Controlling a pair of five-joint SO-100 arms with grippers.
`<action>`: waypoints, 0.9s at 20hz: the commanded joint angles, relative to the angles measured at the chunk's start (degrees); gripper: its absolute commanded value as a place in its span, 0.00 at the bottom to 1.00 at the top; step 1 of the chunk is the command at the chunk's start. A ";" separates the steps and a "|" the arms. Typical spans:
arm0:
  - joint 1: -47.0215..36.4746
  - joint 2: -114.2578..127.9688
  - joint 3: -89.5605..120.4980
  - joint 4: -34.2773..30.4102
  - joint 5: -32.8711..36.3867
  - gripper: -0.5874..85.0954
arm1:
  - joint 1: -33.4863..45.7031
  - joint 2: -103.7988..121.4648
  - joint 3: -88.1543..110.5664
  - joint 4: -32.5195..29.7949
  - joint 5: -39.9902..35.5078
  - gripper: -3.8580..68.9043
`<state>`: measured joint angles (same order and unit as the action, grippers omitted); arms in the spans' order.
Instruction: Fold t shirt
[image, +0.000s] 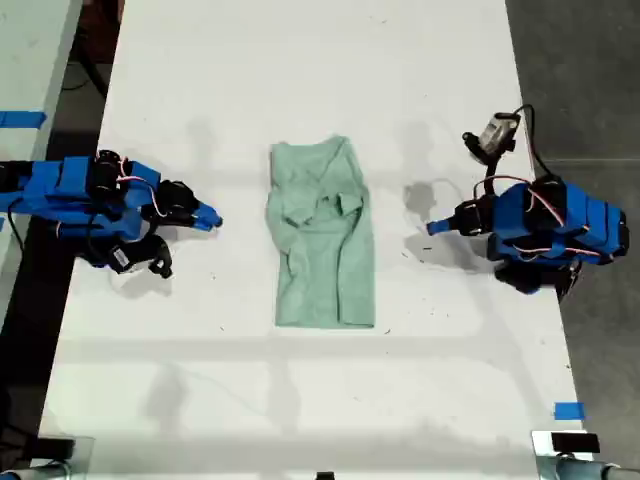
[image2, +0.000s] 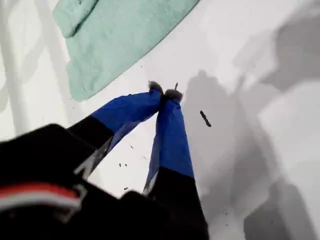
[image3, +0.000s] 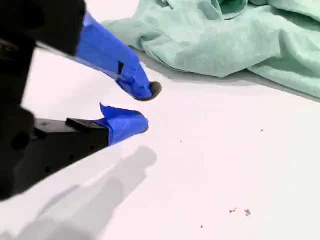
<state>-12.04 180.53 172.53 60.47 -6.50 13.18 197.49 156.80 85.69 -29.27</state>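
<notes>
First wrist view: my first gripper (image2: 165, 94) is pinched closed, empty; my second gripper (image3: 144, 106) is narrowly parted, empty. Both sit near the shirt (image: 322, 235), mid-table (image: 300, 60). It looks soft, light and limp, so I'd pinch the hem corners.

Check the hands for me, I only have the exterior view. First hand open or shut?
Observer: The first hand is shut. Its tips meet with nothing between them.
Operator: Second?
Observer: The second hand is open, with an empty gap between the tips.
Operator: Is the shirt edge by the second hand flat?
Observer: No. The t shirt shows overlapping folded layers along that edge, clear of the tips.
</notes>
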 joint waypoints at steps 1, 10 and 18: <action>-0.97 -1.85 -1.41 -0.62 -0.18 0.01 | -0.44 -2.02 -0.62 0.26 1.23 0.07; 0.18 -15.64 -8.00 -2.81 -1.14 0.01 | -0.53 -3.69 -1.05 -0.35 0.70 0.07; 19.25 -52.47 -44.56 -2.72 -3.87 0.05 | -16.70 -59.41 -39.46 -9.05 2.29 0.13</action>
<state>2.37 140.19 142.65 57.92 -9.58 0.62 154.42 130.96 78.93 -27.69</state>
